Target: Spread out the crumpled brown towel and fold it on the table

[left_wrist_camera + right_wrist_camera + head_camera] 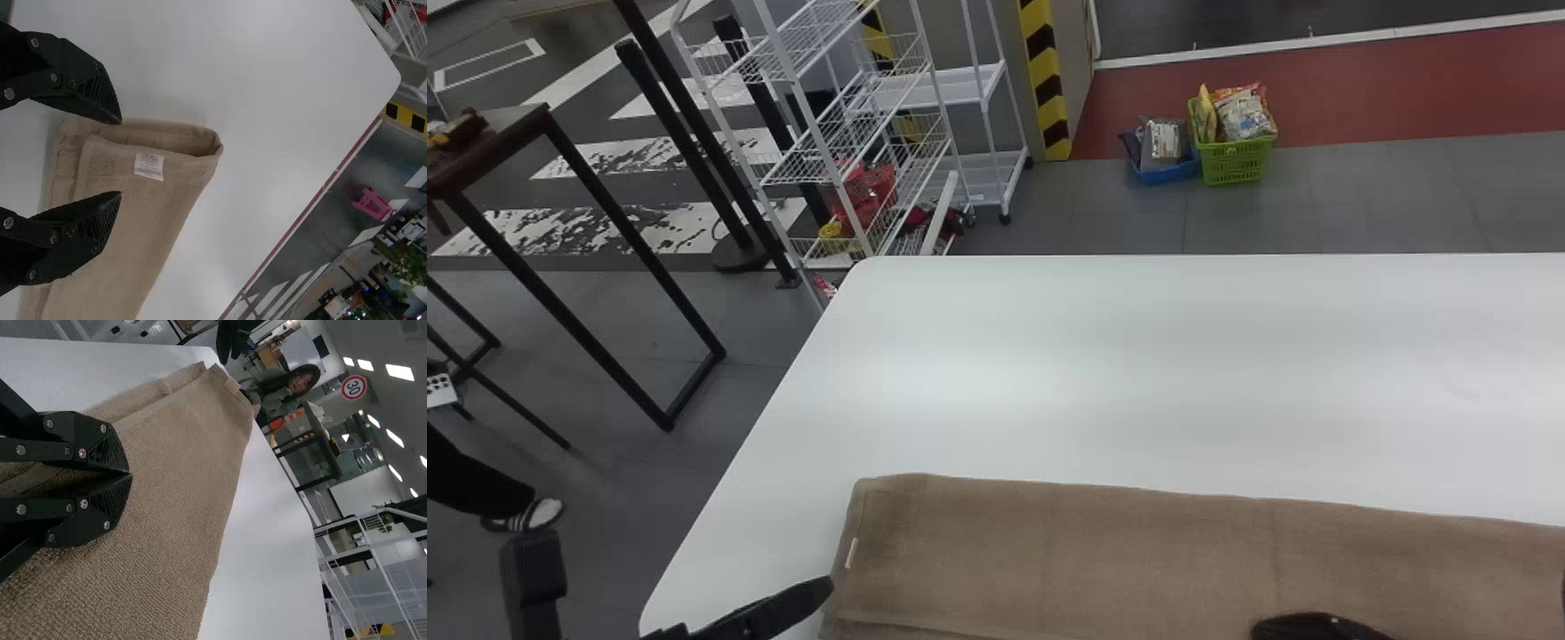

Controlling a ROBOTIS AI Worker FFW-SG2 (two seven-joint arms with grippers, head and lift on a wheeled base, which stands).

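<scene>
Head view: brown towel (1067, 551) on a white table (1183, 382), laid out as a long, flat, folded strip along the near side, from seven o'clock round to four. Pale label (851, 553) near the strip's nine-o'clock end. Left gripper (800, 600) at seven o'clock, beside that end. Right gripper (1316, 627) between four and five, above the cloth at the bottom edge. Beyond the table, white wire shelves (818, 98) at eleven o'clock. At two o'clock on the floor, a green basket (1238, 160) with packets in it, and a blue basket (1167, 172) just beside it, on its nine-o'clock side.

Left wrist view: left gripper (121, 159) half open and empty – one finger by the towel's end edge, the other over the cloth. Towel doubled there in layers, with a rounded, open loop at the corner and the label close by. Contact between fingers and cloth impossible to tell.

Right wrist view: right gripper (131, 475) closed, tips meeting over the towel – with nothing visible between them. Beneath, towelling rough in texture, running away to a squared end, with a long layered fold beside the fingers.
</scene>
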